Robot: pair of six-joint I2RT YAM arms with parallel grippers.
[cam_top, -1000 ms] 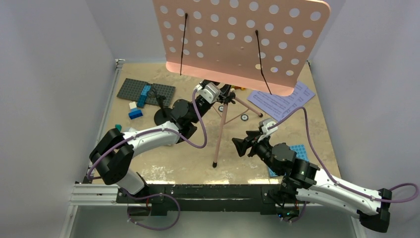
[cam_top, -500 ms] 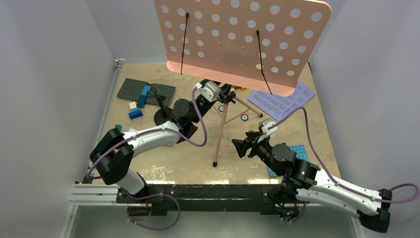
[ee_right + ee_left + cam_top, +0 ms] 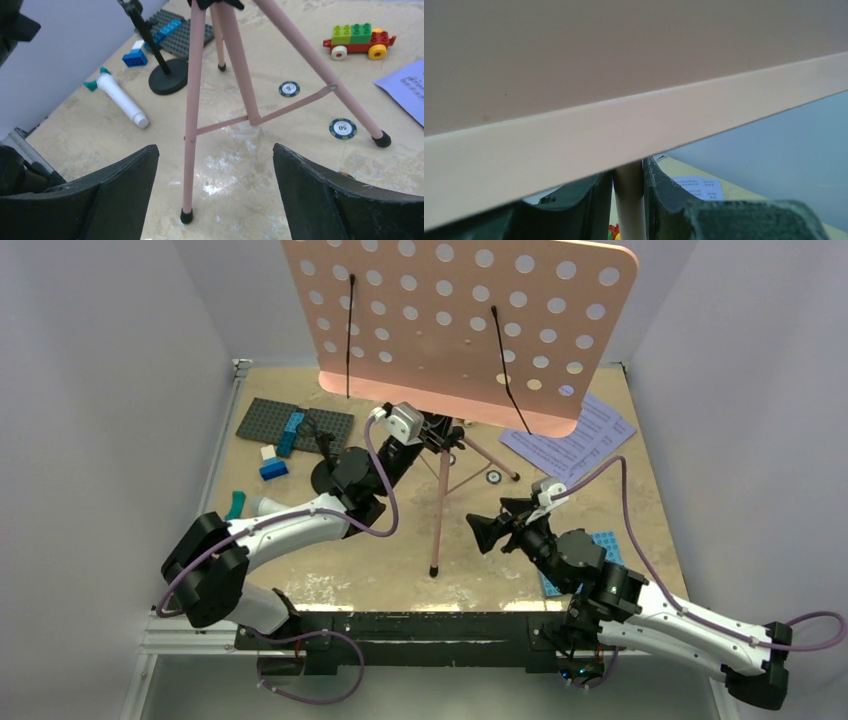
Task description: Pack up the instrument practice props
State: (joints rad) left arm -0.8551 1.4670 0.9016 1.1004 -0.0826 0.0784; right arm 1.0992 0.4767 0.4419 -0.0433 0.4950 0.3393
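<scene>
My left gripper (image 3: 628, 174) is closed on the pole of the pink music stand (image 3: 460, 320), just under its hole-dotted desk. The stand rests on its tripod about the middle of the bench. My right gripper (image 3: 215, 149) hovers wide open in front of the near leg and touches nothing. The black mic stand (image 3: 167, 82) is just beside the left leg, and the white microphone (image 3: 122, 100) lies toward the left edge. The lavender sheet music (image 3: 570, 435) lies near the far right corner, partly hidden by the desk. Two round tokens (image 3: 289, 89) lie between the legs, and a toy brick car (image 3: 360, 40) is behind them.
</scene>
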